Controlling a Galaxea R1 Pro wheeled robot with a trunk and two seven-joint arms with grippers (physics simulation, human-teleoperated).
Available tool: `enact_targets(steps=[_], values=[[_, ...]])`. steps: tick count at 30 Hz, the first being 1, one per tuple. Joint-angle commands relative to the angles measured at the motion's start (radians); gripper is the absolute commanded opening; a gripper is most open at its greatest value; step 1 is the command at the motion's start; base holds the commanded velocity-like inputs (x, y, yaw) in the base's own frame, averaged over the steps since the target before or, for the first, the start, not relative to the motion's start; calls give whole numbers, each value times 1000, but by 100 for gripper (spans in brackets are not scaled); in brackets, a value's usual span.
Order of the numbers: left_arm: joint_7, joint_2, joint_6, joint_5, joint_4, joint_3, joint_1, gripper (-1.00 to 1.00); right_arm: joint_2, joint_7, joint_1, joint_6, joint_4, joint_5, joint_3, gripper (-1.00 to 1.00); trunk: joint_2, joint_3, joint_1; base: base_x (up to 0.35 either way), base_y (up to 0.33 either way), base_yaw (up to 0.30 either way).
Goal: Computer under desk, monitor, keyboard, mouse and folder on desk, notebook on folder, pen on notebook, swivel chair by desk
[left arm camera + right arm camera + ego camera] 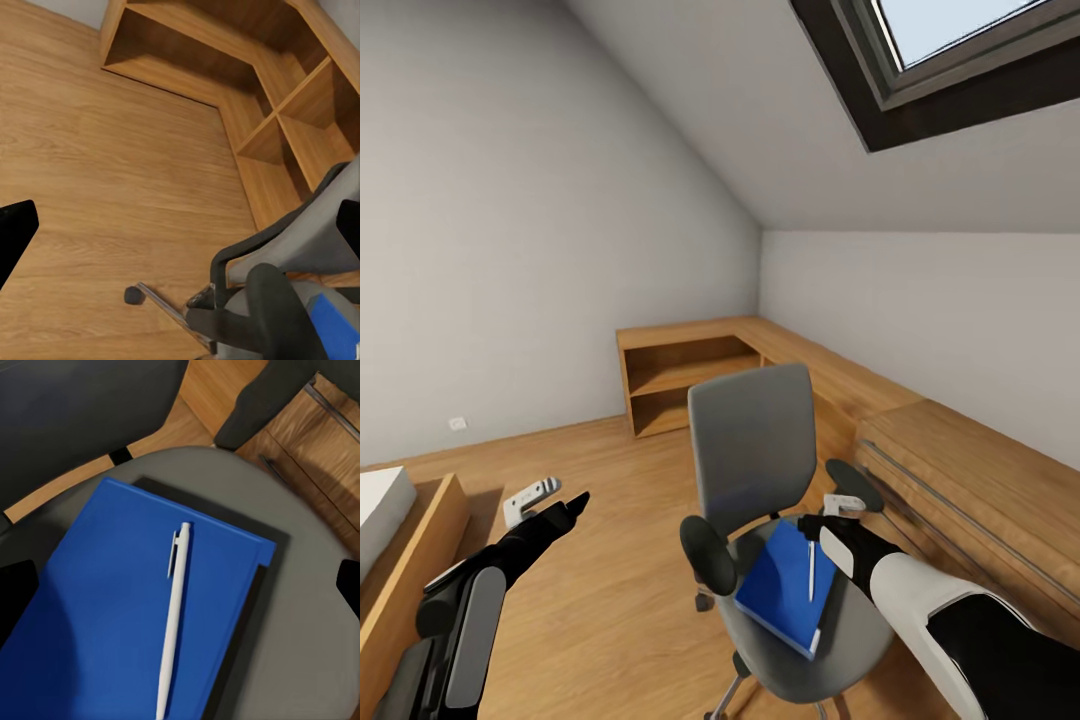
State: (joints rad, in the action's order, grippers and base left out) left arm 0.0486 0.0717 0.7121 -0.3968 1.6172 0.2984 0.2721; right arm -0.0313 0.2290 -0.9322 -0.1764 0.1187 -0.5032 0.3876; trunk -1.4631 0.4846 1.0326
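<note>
A: Folder (105,607) lies on the swivel chair (755,450) seat, pen (174,615) resting on top. Your right gripper (847,507) hovers above, spread.

B: Lift the pen off first, centred.

My left hand (550,500) reaches forward and low, fingers spread apart. My right hand (838,512) is bent inward from its white forearm, fingers likewise parted, gripping nothing.
</note>
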Motion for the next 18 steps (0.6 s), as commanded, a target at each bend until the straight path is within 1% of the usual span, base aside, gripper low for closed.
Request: enact_targets(steps=[1, 5, 7, 12, 18], values=[[5, 1, 6, -11, 1, 2, 1, 100, 0, 6, 0, -7, 3, -10, 8, 100, -8, 4, 4, 0, 0, 0], [5, 2, 6, -11, 1, 3, 1, 100, -1, 7, 0, -7, 4, -28, 8, 100, -36, 17, 19, 0, 0, 5], [5, 1, 6, -11, 1, 4, 1, 100, -2, 8, 0, -6, 4, -35, 9, 100, -50, 24, 27, 0, 0, 128], [5, 2, 7, -11, 1, 4, 1, 100, -2, 9, 0, -6, 4, -38, 9, 100, -85, 41, 46, 0, 0, 196], [7, 5, 7, -11, 1, 4, 1, 100, -1, 9, 0, -3, 2, -37, 9, 100, -127, 60, 69, 0, 0, 45]])
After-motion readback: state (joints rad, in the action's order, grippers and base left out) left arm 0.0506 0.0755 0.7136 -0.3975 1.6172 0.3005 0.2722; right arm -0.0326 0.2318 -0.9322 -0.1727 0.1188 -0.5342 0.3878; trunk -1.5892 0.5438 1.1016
